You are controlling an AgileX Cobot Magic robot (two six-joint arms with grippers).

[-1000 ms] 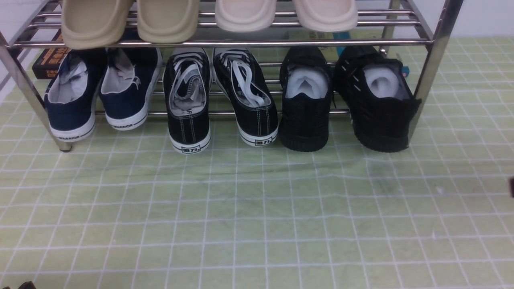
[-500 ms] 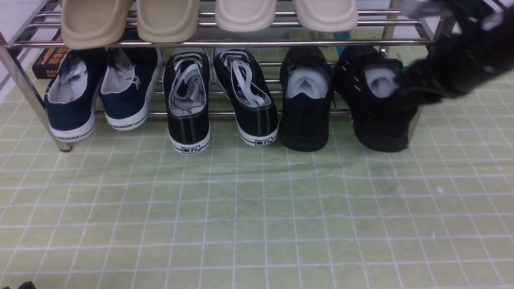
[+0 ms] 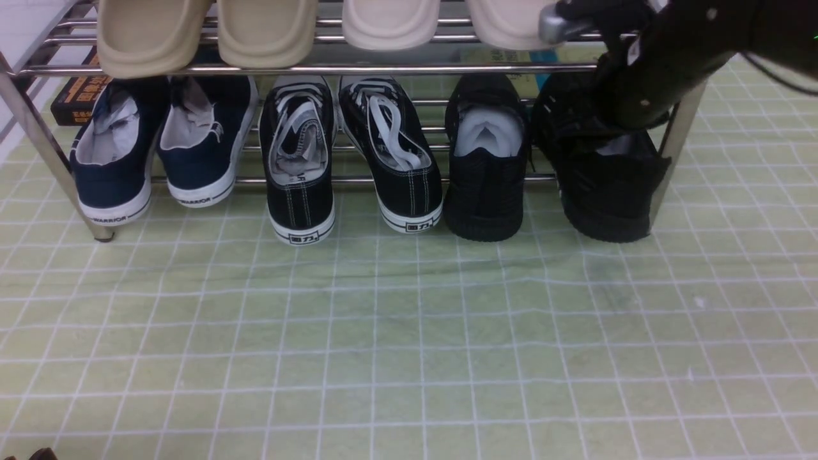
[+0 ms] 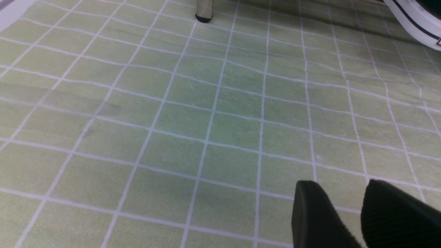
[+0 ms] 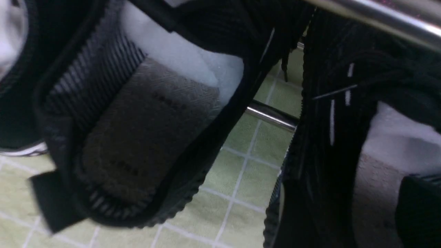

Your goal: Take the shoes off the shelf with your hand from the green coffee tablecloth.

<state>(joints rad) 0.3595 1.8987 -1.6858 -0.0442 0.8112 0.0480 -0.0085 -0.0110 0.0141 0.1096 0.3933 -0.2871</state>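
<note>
The whole surface is covered by the green cloth (image 3: 409, 332), marked with a white grid and slightly wrinkled. At its far edge the chrome shelf (image 3: 358, 68) is stood, with two tiers of tubes.

The right arm (image 3: 677, 57) is reached in from the right, across the upper rail and over the shelf's right end. The right gripper (image 3: 617, 128) is lowered onto the opening of the right-hand shoe; its fingers are spread part open, but it cannot be told whether anything is gripped.

The shoes (image 3: 486, 191) are seen on the lower tier at the right end, side by side, heels toward the camera and resting on the cloth. In the right wrist view the white paper (image 5: 193, 58) inside one shoe is seen close up.

To their left, black canvas sneakers (image 3: 300, 185) and then navy sneakers (image 3: 115, 166) are lined up. Beige slippers (image 3: 153, 32) are set on the upper tier. A dark box (image 3: 77, 96) is seen behind the navy pair.

The left gripper (image 4: 344, 196) is held low over bare cloth, fingers a little apart, with nothing between them.
</note>
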